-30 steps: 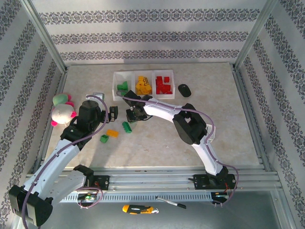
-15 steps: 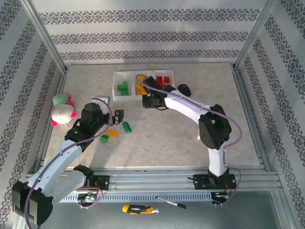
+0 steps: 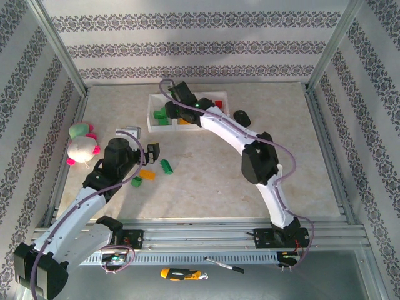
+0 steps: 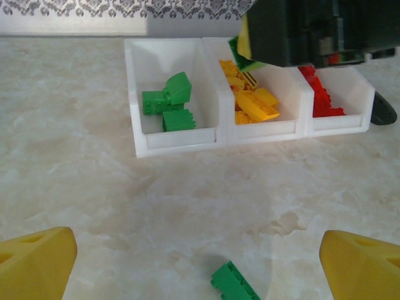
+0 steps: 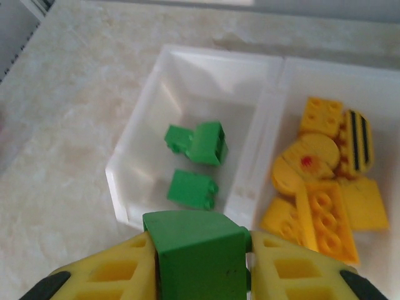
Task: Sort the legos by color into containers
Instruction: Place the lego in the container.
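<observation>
My right gripper (image 5: 200, 250) is shut on a green lego (image 5: 197, 253) and hangs above the near wall of the tray's left compartment. The white three-compartment tray (image 3: 150, 122) (image 4: 181, 141) (image 5: 250, 187) holds green legos (image 5: 197, 144) (image 4: 172, 103) on the left, yellow ones (image 5: 325, 187) (image 4: 253, 103) in the middle and red ones (image 4: 322, 100) on the right. My left gripper (image 3: 152, 152) (image 4: 199, 262) stands open well above the table. A loose green lego (image 3: 166, 166) (image 4: 232, 284) lies just ahead of it. An orange lego (image 3: 147, 174) and a small green one (image 3: 136, 181) lie beside the left arm.
A black mouse (image 3: 242, 117) (image 4: 382, 112) sits right of the tray. A pink, green and white plush toy (image 3: 82, 144) lies at the table's left edge. Patterned walls and metal frame posts close in the table.
My right arm has swung from the middle of the table up and back to the tray, carrying the green lego. The left arm has barely moved.
</observation>
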